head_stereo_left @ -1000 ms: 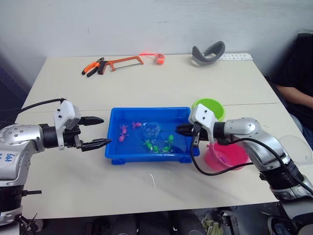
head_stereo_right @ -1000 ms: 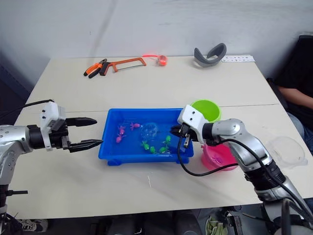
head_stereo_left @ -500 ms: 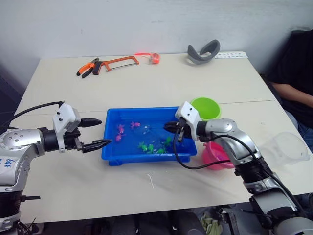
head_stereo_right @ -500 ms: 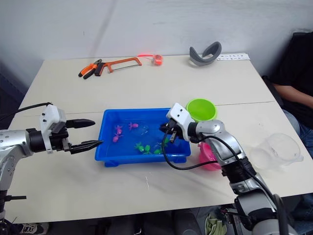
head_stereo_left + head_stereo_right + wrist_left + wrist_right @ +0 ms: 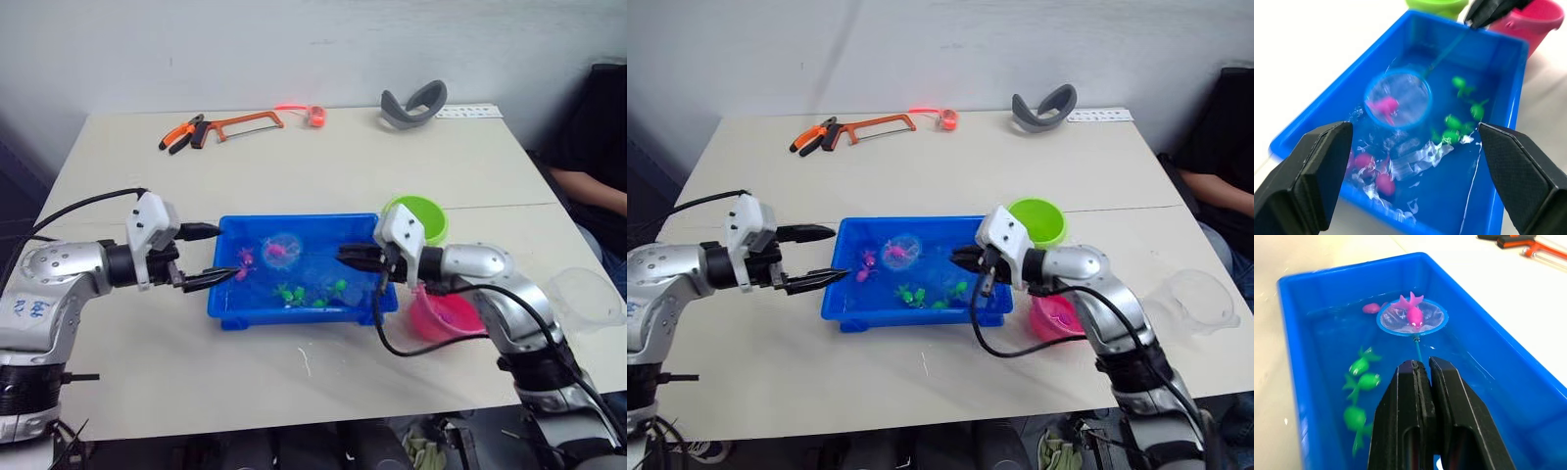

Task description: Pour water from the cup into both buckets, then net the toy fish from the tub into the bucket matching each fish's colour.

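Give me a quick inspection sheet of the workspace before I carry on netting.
Surface: beige table, wet spots near tub.
Job's things: blue tub holds green and pink fish; net carries a pink fish; green bucket, pink bucket, clear cup at right.
Clutter: hacksaw, pliers, grey headband.
Hands: right hand shut on net handle; left hand open at tub's edge.
Cables: black, along both arms.
Surroundings: seated person.

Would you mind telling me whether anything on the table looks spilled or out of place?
Some pale spots mark the table in front of the tub, perhaps splashed water. A hacksaw and pliers lie at the far edge.
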Robot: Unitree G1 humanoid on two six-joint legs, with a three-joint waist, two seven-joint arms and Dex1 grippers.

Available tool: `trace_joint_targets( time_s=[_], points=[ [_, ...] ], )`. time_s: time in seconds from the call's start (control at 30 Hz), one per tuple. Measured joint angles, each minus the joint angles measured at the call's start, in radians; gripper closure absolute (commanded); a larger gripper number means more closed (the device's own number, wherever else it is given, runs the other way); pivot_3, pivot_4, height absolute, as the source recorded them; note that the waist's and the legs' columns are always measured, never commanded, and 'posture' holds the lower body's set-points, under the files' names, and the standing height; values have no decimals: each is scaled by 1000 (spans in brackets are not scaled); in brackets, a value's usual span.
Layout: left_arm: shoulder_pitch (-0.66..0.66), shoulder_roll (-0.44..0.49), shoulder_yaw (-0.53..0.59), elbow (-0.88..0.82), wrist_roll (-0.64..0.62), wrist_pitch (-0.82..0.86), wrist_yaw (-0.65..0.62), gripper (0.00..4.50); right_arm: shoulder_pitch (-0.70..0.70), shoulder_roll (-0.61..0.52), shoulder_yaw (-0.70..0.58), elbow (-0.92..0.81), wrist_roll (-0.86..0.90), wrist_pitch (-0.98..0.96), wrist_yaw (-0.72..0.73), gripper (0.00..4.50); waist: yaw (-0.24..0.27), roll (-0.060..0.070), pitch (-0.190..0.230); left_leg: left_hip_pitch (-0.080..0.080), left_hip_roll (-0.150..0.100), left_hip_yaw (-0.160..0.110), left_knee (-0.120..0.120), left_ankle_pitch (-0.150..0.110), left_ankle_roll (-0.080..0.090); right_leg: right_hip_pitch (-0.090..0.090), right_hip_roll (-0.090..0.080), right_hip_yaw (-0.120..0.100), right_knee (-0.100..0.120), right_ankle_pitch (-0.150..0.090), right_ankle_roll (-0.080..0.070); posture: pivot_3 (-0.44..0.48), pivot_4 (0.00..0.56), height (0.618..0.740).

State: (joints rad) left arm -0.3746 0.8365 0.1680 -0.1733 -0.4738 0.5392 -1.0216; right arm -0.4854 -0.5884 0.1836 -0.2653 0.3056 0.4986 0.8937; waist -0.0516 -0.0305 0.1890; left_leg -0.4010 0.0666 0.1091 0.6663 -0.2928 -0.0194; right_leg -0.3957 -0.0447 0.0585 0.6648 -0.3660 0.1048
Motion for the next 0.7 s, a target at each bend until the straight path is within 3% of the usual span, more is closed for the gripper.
trace_joint_targets(
  time_s=[0.2,0.4,0.7],
  points=[
    [-83,-29,-90,49,-36,18,-108,52,181,-99,-205,-220,107,60,-11,4500,3,0,0,0,1,-1,0,0,-1,0,1,0,0,0,0,0,150,740],
    [-208,-125,-195,155,-19,-33,-177,52,373,-186,-438,-435,232,173,-46,4500,22,0,0,0,-1,-1,3,1,0,2,2,0,1,0,1,0,150,740],
    [-395,-291,-304,286,12,-122,-262,52,706,-222,-916,-653,444,318,-66,4500,42,0,0,0,-3,-3,2,2,1,4,4,2,-2,1,2,0,150,740]
  ],
)
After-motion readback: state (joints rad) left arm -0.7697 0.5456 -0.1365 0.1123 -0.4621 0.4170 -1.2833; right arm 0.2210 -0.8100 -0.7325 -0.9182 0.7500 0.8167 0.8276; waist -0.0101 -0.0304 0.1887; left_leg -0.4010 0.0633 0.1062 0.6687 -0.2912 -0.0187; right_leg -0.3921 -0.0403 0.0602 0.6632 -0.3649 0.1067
